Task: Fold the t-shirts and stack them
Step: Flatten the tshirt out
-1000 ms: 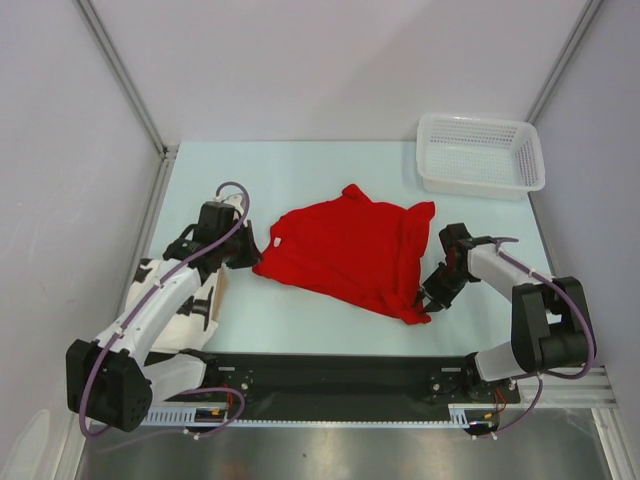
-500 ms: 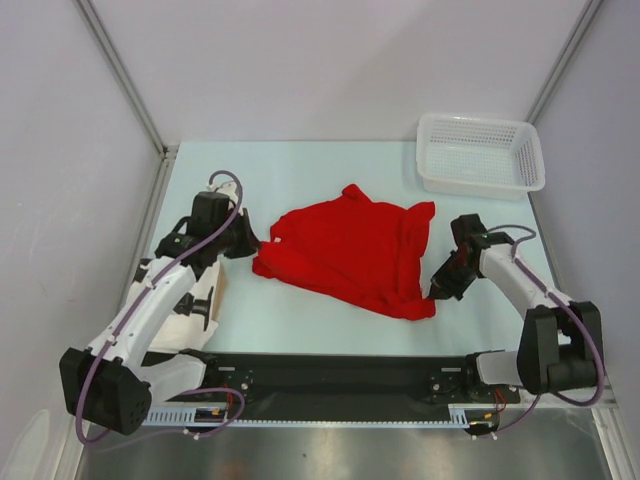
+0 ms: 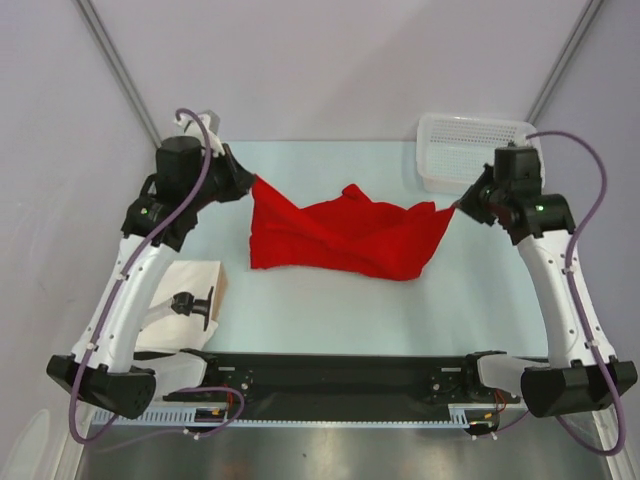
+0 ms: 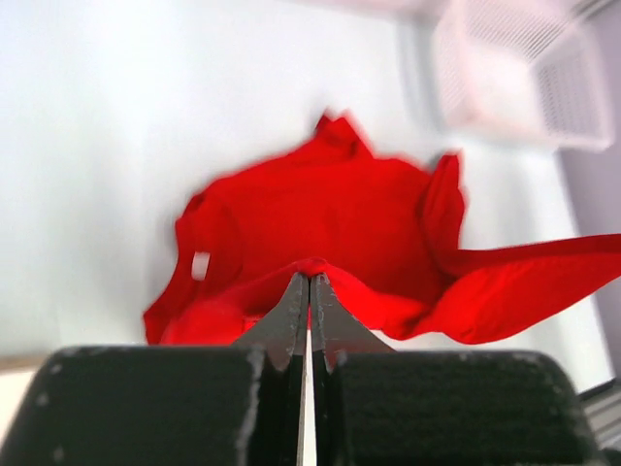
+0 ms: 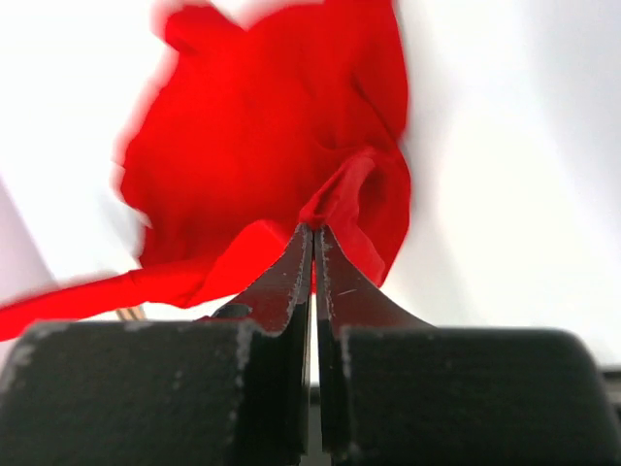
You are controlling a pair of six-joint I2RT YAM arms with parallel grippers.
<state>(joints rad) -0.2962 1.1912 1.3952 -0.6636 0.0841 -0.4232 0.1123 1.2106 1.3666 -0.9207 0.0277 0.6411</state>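
Note:
One bright red t-shirt [image 3: 340,238] hangs slack between my two grippers, much of it still lying on the middle of the table. My left gripper [image 3: 250,184] is shut on the shirt's left corner; in the left wrist view [image 4: 310,275] the jaws pinch a red fold and the shirt [image 4: 320,223] spreads below. My right gripper [image 3: 458,205] is shut on the shirt's right corner; in the right wrist view [image 5: 312,229] the jaws pinch a bunched edge of the shirt [image 5: 262,146]. Both grippers are raised off the table.
A white plastic mesh basket [image 3: 480,152] stands at the back right corner, just behind my right arm; it also shows in the left wrist view [image 4: 514,73]. A beige cloth or pad [image 3: 190,285] lies at the table's left front. Grey walls close in both sides.
Both grippers have risen and moved back and outward from table level, lifting the shirt's two corners while it still sags slack between them; much of the shirt still lies on the table where it was.

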